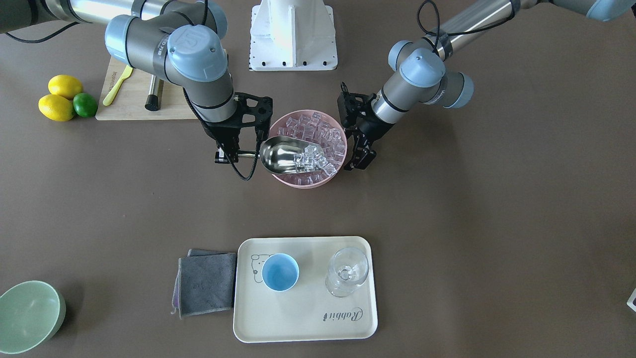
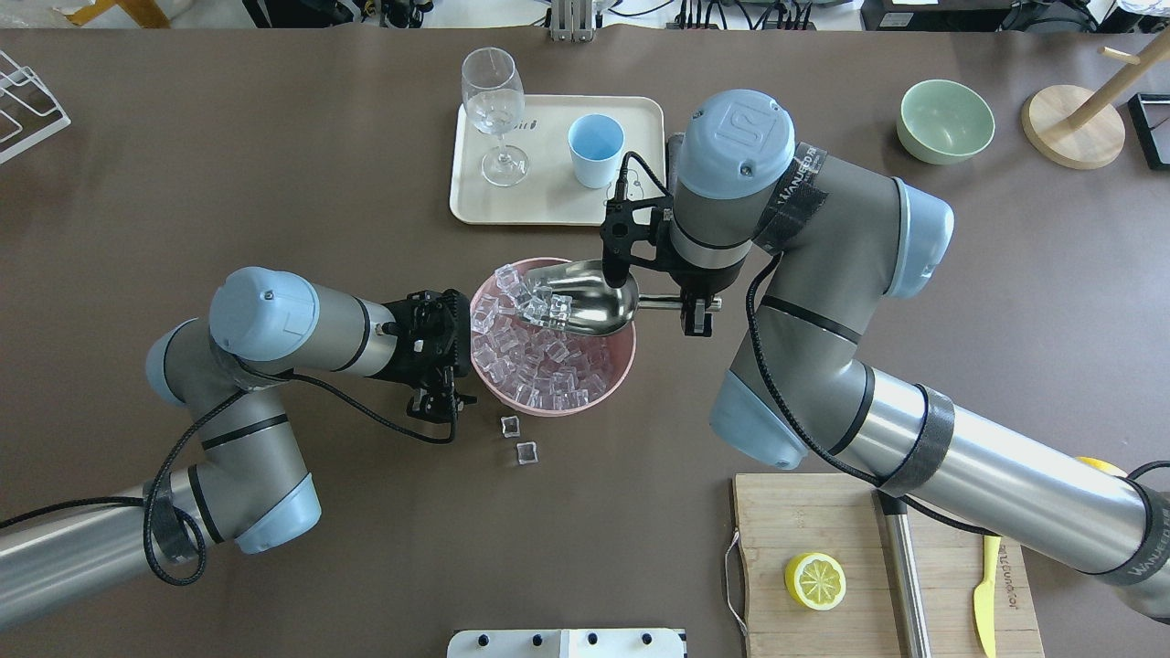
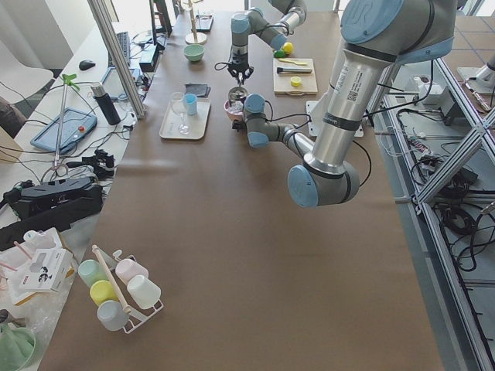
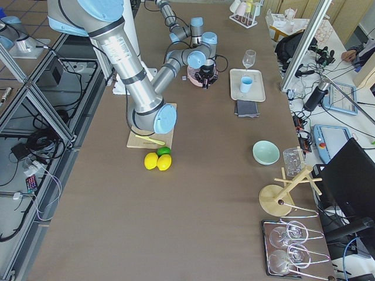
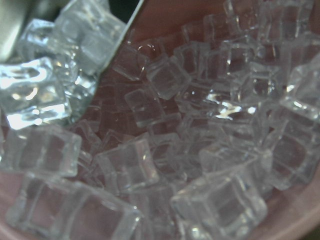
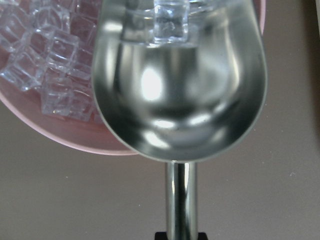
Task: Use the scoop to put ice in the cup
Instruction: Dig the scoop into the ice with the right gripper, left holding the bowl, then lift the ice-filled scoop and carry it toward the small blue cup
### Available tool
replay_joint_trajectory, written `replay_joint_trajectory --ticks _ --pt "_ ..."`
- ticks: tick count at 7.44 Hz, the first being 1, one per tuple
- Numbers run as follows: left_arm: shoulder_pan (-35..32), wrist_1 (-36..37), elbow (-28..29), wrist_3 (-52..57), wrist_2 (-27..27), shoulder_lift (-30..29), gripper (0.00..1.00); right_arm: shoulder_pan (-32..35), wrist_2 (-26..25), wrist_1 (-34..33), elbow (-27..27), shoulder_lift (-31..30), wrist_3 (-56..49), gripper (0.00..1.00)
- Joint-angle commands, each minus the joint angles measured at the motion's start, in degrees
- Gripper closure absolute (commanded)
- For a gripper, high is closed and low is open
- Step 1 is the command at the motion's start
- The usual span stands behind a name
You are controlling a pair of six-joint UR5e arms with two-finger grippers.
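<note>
Brown tabletop [image 2: 274, 137], looks like mid-scoop. Right gripper [image 2: 692, 306] is clamped on the straight handle of the shiny silver metal scoop [image 2: 594, 297]. Its trough sits over the far side of the round pink bowl [image 2: 629, 361], with a few cubes at its mouth. Clear glassy ice cubes [image 2: 548, 366] fill the bowl, and two stray cubes [image 2: 526, 452] lie on the table beside it. Left gripper [image 2: 454, 352] is at the bowl's rim; can't tell whether its jaws are closed. Small light-blue handleless cup [image 2: 596, 149] stands empty on the cream tray [image 2: 548, 196], beyond the bowl. My read on handling: cubes are slick, hard and light, so they roll off easily; the scoop is rigid. Grip on the handle, trough level, mouth slightly up for the carry.
</note>
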Motion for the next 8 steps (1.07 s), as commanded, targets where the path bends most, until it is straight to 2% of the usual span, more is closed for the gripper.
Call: replay_joint_trajectory --ticks 1,4,6,8 --pt "-0.01 0.0 -0.09 0.0 0.0 0.04 0.01 1.88 3.81 1.61 2.73 -1.46 2.69 1.0" --pt "-0.01 0.0 0.0 0.0 0.0 0.04 0.01 6.17 7.76 1.44 6.16 -3.47 5.75 1.0" --pt "-0.09 0.0 -0.09 0.0 0.0 0.04 0.01 9.78 7.52 0.3 6.7 -3.49 11.64 1.0" --pt "-0.09 0.0 -0.09 0.0 0.0 0.04 0.01 12.78 6.47 -4.43 4.61 -0.17 14.8 1.0"
